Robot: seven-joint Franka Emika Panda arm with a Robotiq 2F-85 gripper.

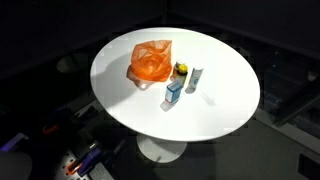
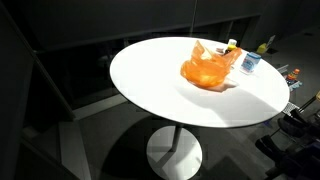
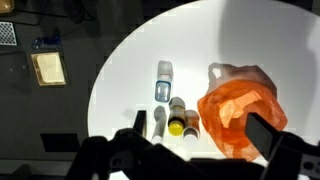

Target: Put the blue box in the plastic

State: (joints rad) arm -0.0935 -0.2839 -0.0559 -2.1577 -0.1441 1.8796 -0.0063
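Observation:
The blue box (image 1: 173, 93) stands on the round white table (image 1: 215, 115), next to an orange plastic bag (image 1: 150, 62) that lies crumpled near the middle. Both show in the other exterior view, the box (image 2: 250, 61) and the bag (image 2: 207, 68). In the wrist view the box (image 3: 164, 82) lies left of the bag (image 3: 238, 115). My gripper (image 3: 203, 130) is open and empty, high above the table, with its fingers framing the bag and the bottles. It does not appear in either exterior view.
A yellow-capped bottle (image 3: 177, 115), a white tube (image 3: 159, 122) and another small bottle (image 3: 192, 122) lie beside the box. The table edge (image 3: 100, 90) drops to a dark floor with clutter (image 3: 48, 68).

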